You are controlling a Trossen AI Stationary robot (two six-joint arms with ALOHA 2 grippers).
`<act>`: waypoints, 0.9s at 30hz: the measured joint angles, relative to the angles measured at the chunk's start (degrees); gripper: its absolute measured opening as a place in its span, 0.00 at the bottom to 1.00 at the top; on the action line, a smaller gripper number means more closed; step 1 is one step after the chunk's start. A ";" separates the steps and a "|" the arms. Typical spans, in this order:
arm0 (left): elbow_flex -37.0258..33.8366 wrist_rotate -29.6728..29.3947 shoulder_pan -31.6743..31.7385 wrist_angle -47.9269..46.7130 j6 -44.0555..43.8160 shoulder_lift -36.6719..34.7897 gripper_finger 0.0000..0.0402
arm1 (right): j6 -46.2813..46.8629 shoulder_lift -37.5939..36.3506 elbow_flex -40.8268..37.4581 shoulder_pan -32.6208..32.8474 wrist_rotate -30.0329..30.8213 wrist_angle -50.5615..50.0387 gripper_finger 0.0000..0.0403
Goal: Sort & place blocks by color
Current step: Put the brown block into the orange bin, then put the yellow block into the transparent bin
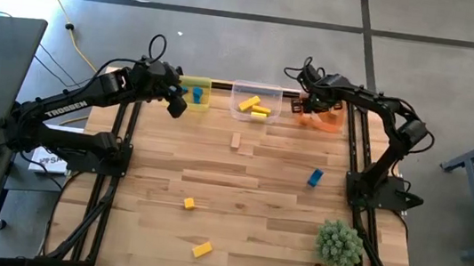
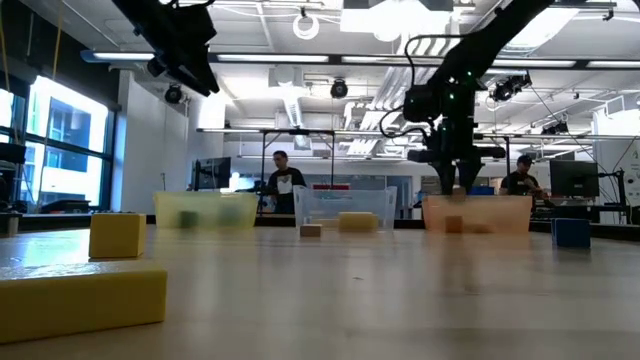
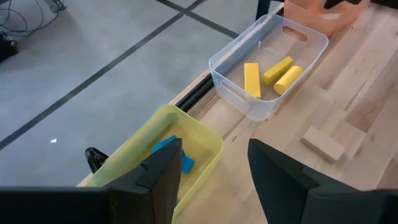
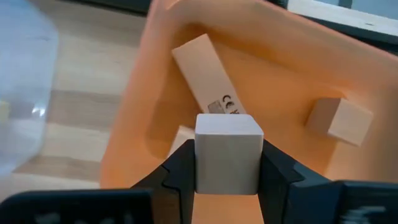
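My right gripper (image 4: 228,169) is over the orange bin (image 4: 273,56) at the far right of the table, shut on a plain wood cube (image 4: 228,149). In that bin lie a plain wood bar (image 4: 208,78) and a plain cube (image 4: 339,118). My left gripper (image 3: 211,174) is open and holds nothing, just near of the yellow bin (image 3: 186,127), where a blue block (image 3: 171,149) lies. The clear bin (image 3: 224,59) holds three yellow blocks (image 3: 273,73). Flat on the table lie a plain block (image 1: 236,140), a blue block (image 1: 315,178) and two yellow blocks (image 1: 189,203) (image 1: 201,250). My right gripper pinches the plain wood cube between its two fingers (image 4: 180,171), one on each opposite side face (image 4: 202,162). The cube is lifted clear above the inside of the orange bin and sits square between the fingers, its top face (image 4: 228,124) showing.
The three bins stand in a row along the table's far edge (image 1: 251,88). A spiky green plant ball (image 1: 338,243) sits near the right near corner. Bare wood lies in the middle of the table around the loose blocks. People stand in the room beyond (image 2: 283,180).
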 joint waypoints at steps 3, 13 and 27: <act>0.00 0.00 0.00 0.00 -0.09 0.00 0.43 | -0.10 0.00 -0.94 -1.70 -0.89 1.33 0.25; 0.00 0.00 0.00 0.02 -0.03 0.00 0.43 | -0.04 0.02 -3.16 -5.50 -4.21 2.42 0.31; 0.00 0.01 0.00 0.04 0.02 0.00 0.43 | 1.42 0.04 -0.20 -5.39 -7.54 0.02 0.48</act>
